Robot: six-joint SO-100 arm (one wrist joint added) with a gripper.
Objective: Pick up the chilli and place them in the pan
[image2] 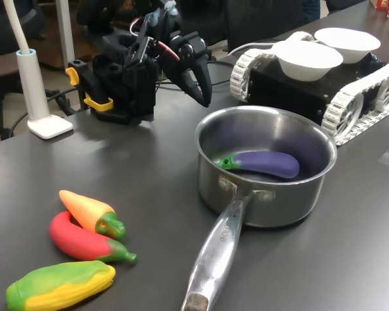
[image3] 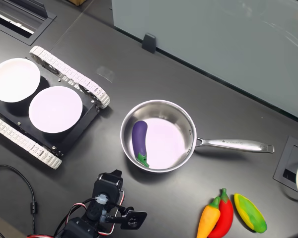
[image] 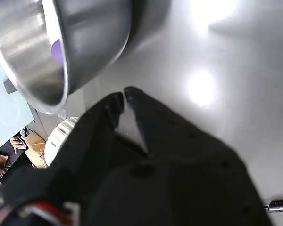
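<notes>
While the gripper [image2: 204, 97] hangs well above the table [image2: 149, 168] beside the pan [image2: 266, 188], its jaws are drawn nearly together with only a thin slit between the tips, and the wrist view shows nothing held in them. By my reading the pick-up has not begun: the arm is moving near its base, on the far side of the pan from the toys.

Going near to far in the first exterior view, the corn toy [image2: 61, 285] lies closest, then the chilli [image2: 84, 241], then the orange pepper toy [image2: 91, 210] resting against it. All three sit in a tight cluster on the bare table, well apart from the pan. Further back stands the pan, with a purple eggplant [image2: 266, 163] already inside and its long handle [image2: 217, 259] pointing toward the camera. Behind it are the gripper and a tracked vehicle [image2: 311, 84] carrying two white bowls [image2: 308, 55].

The chilli's long axis runs across the first exterior view, green stem toward the first exterior view's right and slightly nearer, red tip toward the left. In the second exterior view its stem points toward the pan.

The pick-up, I judge, calls for opening the jaws, swinging past the pan, and closing across the chilli's narrow width without catching the orange toy touching it.
</notes>
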